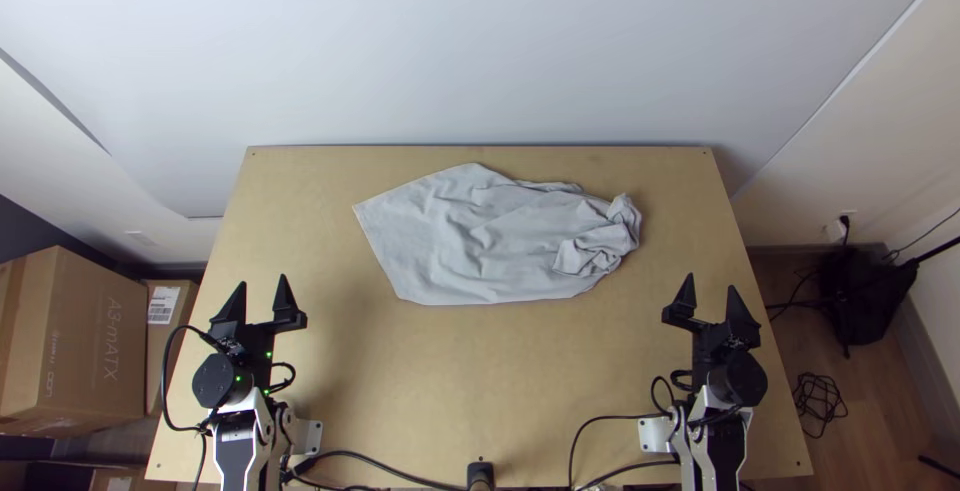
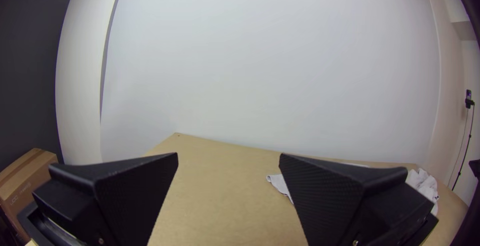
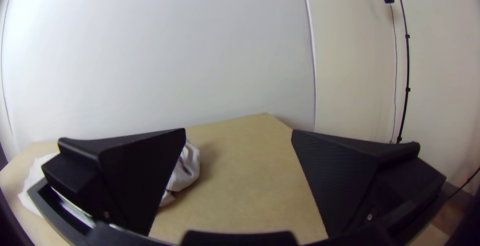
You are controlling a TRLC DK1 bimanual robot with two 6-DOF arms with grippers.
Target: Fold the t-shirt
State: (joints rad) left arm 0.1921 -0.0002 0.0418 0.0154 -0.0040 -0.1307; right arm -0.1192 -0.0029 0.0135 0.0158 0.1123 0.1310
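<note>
The light grey t-shirt (image 1: 470, 241) lies across the upper middle of the table, flat but wrinkled at its left part and bunched at its right end. My left gripper (image 1: 262, 296) is open over the table's left side, below and left of the cloth. My right gripper (image 1: 712, 296) stands open at the right side, below and right of the bunched end. Neither touches the cloth. In the left wrist view, the left gripper (image 2: 228, 158) has a wide gap, with a cloth corner (image 2: 280, 183) beyond. The right wrist view has the right gripper (image 3: 239, 133) open, the bunched cloth (image 3: 186, 168) partly behind one finger.
Bare wood of the table (image 1: 480, 371) lies between the two arms and around the cloth. Black cables (image 1: 380, 459) run along the near edge by a small dark device (image 1: 481, 475). Cardboard boxes (image 1: 85, 336) stand off the table's left side.
</note>
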